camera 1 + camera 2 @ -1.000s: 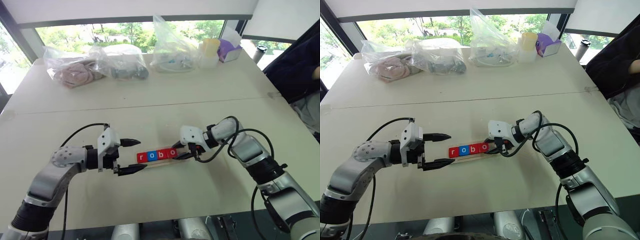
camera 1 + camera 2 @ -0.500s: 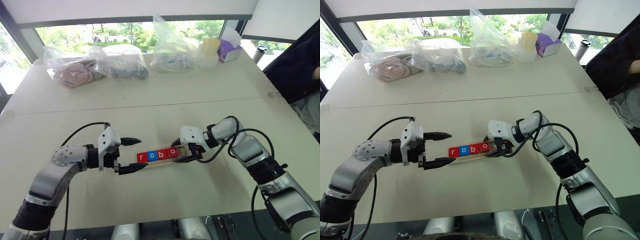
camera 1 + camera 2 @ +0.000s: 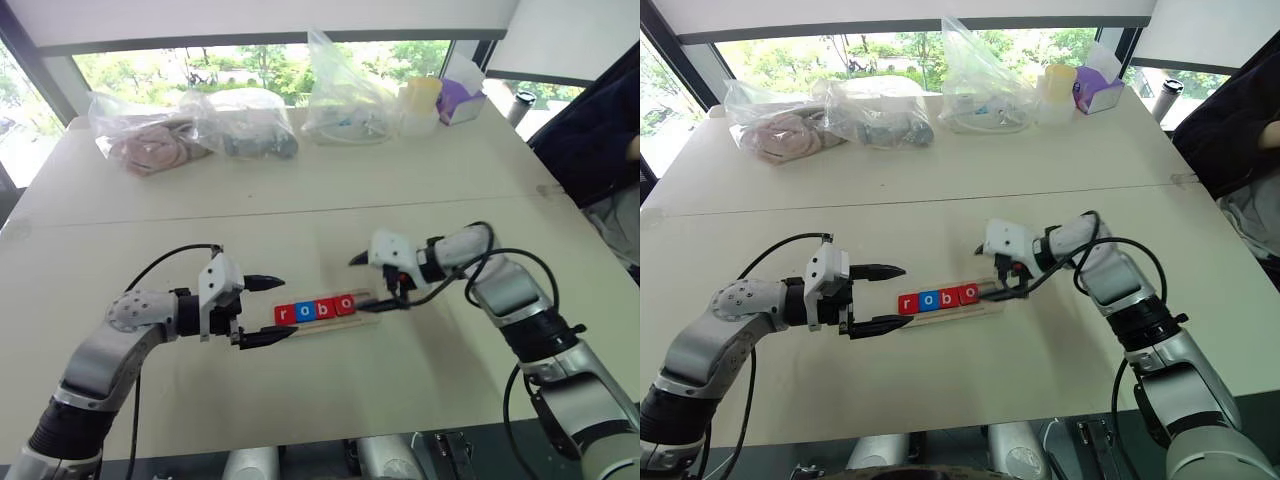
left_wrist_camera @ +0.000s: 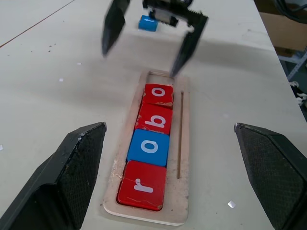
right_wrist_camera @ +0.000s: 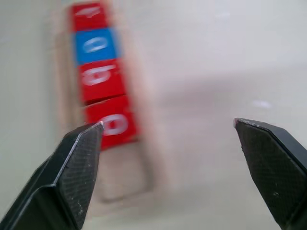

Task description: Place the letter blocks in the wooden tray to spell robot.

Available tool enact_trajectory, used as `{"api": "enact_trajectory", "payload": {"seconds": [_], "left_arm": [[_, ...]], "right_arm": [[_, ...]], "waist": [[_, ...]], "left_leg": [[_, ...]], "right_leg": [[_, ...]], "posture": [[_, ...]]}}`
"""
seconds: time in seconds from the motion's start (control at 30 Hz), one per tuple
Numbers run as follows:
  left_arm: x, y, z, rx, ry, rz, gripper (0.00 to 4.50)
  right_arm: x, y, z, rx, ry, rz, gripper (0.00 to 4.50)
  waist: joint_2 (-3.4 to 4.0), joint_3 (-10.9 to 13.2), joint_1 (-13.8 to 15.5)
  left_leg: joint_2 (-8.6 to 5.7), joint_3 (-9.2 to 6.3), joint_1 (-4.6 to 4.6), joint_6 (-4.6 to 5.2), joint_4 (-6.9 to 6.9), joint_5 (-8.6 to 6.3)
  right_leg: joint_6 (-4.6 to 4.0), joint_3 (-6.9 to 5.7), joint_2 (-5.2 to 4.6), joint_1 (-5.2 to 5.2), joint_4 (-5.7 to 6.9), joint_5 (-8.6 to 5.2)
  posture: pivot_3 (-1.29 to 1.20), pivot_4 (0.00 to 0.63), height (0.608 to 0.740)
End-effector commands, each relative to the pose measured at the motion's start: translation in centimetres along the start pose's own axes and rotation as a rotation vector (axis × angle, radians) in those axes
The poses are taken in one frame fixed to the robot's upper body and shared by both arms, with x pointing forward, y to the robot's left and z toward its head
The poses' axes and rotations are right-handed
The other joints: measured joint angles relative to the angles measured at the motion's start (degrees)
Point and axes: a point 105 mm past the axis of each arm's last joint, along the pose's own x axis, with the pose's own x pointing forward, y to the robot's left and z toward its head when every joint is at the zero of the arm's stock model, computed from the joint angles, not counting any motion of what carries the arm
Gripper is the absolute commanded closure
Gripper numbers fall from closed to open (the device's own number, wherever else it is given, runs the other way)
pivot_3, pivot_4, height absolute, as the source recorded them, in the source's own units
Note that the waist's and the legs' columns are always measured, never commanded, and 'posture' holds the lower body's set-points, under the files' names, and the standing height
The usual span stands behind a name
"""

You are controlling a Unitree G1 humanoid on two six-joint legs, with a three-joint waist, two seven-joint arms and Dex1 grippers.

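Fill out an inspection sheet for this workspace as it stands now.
Surface: pale table, seam across it.
Job's things: long pale-wood tray holds four square letter blocks, red r, blue o, red b, red o; end slot vacant. A blue block lies on the table beyond the tray.
Clutter: clear plastic bags, purple box, pale cup.
End effectors: left end effector open at the r end; right end effector open above the vacant end.
Cables: black cables on both arms.
Surroundings: windows, seated person.
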Motion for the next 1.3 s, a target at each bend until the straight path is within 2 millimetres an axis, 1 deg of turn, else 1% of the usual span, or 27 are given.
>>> {"api": "enact_trajectory", "payload": {"seconds": [0.03, 0.17, 0.3, 0.4, 0.63, 0.87, 0.9, 0.97, 1.0, 1.1, 1.13, 1.2, 1.3], "left_arm": [[0.1, -0.2, 0.7, 0.032, -0.023, -0.012, 0.00], [0.2, -0.5, 0.6, 0.027, -0.024, -0.037, 0.00], [0.4, -0.5, 0.6, 0.028, -0.026, -0.056, 0.00], [0.6, -0.2, 0.7, 0.031, -0.026, -0.064, 0.00], [0.7, 0.1, 0.9, 0.037, -0.028, -0.055, 0.00], [0.5, 0.2, 0.9, 0.038, -0.025, -0.040, 0.00], [0.5, 0.3, 0.9, 0.039, -0.025, -0.038, 0.00], [0.5, 0.3, 0.9, 0.040, -0.027, -0.034, 0.00], [0.5, 0.4, 0.9, 0.040, -0.027, -0.033, 0.00], [0.6, 0.5, 0.9, 0.042, -0.028, -0.030, 0.00], [0.6, 0.5, 1.0, 0.043, -0.028, -0.031, 0.00], [0.7, 0.5, 1.0, 0.044, -0.030, -0.032, 0.00], [0.8, 0.5, 1.0, 0.045, -0.035, -0.036, 0.00]], "right_arm": [[-4.2, -4.0, -0.7, 0.112, 0.000, -0.384, 0.03], [-6.4, -3.9, -3.1, 0.304, 0.046, -0.633, 0.03], [-6.8, -1.9, -5.4, 0.491, 0.117, -0.760, 0.03], [-6.9, -1.5, -6.5, 0.539, 0.163, -0.821, 0.03], [-6.6, -0.8, -8.6, 0.623, 0.222, -0.851, 0.03], [-6.1, -0.2, -9.2, 0.793, 0.176, -0.842, 0.03], [-6.1, -0.2, -9.2, 0.852, 0.154, -0.843, 0.27], [-6.0, 0.0, -9.0, 0.929, 0.123, -0.833, 0.91], [-6.0, 0.1, -8.9, 0.945, 0.119, -0.830, 1.36], [-5.7, 0.8, -8.3, 0.967, 0.119, -0.806, 2.97], [-5.5, 1.2, -7.9, 0.969, 0.118, -0.798, 3.36], [-5.3, 1.7, -7.3, 0.974, 0.118, -0.789, 3.36], [-4.7, 2.9, -5.9, 0.957, 0.121, -0.760, 3.36]], "waist": [[-0.04, 0.0, 0.1], [-0.05, 0.0, 0.0], [-0.02, 0.0, -0.4], [-0.01, 0.0, -0.3], [-0.01, 0.0, -0.2], [-0.02, 0.0, -0.2], [-0.02, 0.0, -0.2], [-0.02, 0.0, -0.3], [-0.02, 0.0, -0.2], [-0.02, -0.1, -0.2], [-0.02, -0.1, -0.3], [-0.02, -0.1, -0.4], [-0.01, -0.1, -0.4]], "left_leg": [[-0.01, -0.01, -0.01, -0.01, 0.01, 0.00], [-0.02, -0.02, -0.03, -0.01, -0.04, 0.00], [0.00, 0.01, 0.04, -0.01, -0.07, 0.00], [0.00, 0.02, 0.07, -0.03, -0.06, 0.02], [-0.03, 0.03, 0.03, -0.04, -0.06, 0.02], [-0.02, 0.01, 0.04, -0.04, -0.06, 0.02], [-0.02, 0.01, 0.03, -0.04, -0.06, 0.02], [-0.01, 0.00, 0.04, -0.04, -0.07, 0.02], [-0.01, 0.00, 0.04, -0.04, -0.07, 0.02], [-0.02, -0.01, 0.04, -0.04, -0.08, 0.02], [-0.01, -0.01, 0.04, -0.04, -0.09, 0.02], [0.00, -0.02, 0.05, -0.04, -0.12, 0.02], [0.01, -0.04, 0.05, -0.04, -0.12, 0.02]], "right_leg": [[0.00, 0.00, 0.00, 0.00, 0.00, 0.00], [0.00, 0.02, 0.00, -0.01, -0.01, 0.00], [0.00, 0.05, 0.06, -0.04, 0.06, 0.00], [-0.01, 0.06, 0.10, -0.04, 0.09, 0.00], [-0.02, 0.07, 0.08, -0.03, 0.06, -0.02], [-0.01, 0.07, 0.09, -0.03, 0.06, -0.02], [-0.01, 0.07, 0.09, -0.03, 0.07, -0.01], [-0.01, 0.06, 0.10, -0.03, 0.07, -0.01], [-0.01, 0.06, 0.10, -0.03, 0.07, -0.01], [0.00, 0.06, 0.10, -0.03, 0.06, -0.01], [0.00, 0.06, 0.10, -0.03, 0.06, -0.01], [0.00, 0.06, 0.10, -0.03, 0.06, -0.01], [-0.01, 0.05, 0.12, -0.03, 0.07, -0.02]], "posture": [[0.00, 0.150, 0.740], [0.00, 0.150, 0.740], [0.00, 0.150, 0.740], [0.00, 0.150, 0.740], [0.00, 0.150, 0.740], [0.00, 0.150, 0.740], [0.00, 0.150, 0.740], [0.00, 0.150, 0.740], [0.00, 0.150, 0.740], [0.00, 0.150, 0.740], [0.00, 0.150, 0.740], [0.00, 0.150, 0.740], [0.00, 0.150, 0.740]]}}
